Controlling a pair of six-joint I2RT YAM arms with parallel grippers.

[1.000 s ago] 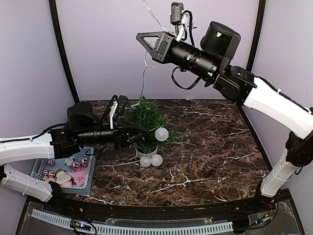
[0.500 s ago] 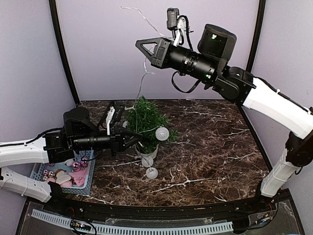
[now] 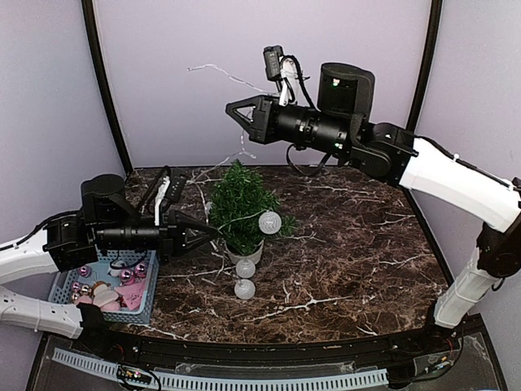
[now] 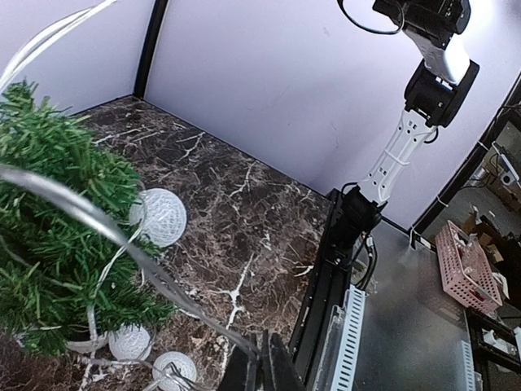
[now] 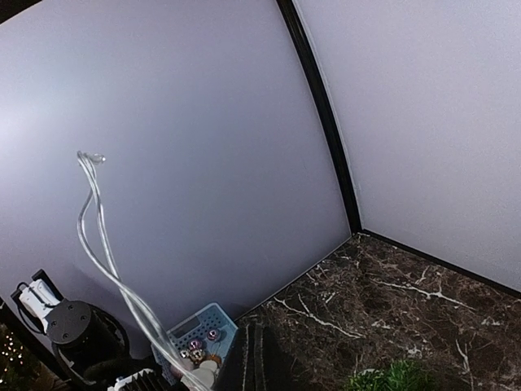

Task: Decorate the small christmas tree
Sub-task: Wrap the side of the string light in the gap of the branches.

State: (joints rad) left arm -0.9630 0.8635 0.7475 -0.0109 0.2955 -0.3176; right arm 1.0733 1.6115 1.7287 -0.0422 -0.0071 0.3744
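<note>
The small christmas tree stands in a white pot at mid-table. A clear wire garland with white mesh balls hangs on it; two balls lie in front of the pot. My left gripper is shut on the wire just left of the tree. In the left wrist view the wire runs into the shut fingers, past the tree. My right gripper is shut on the wire high above the tree. In the right wrist view the wire's loop rises from the gripper.
A blue basket with pink baubles sits at the front left, under my left arm; it also shows in the right wrist view. Purple walls with black corner posts enclose the marble table.
My right gripper has come down and forward with the wire. My left gripper has drawn back to the left. The two low balls moved from side by side to one below the other.
</note>
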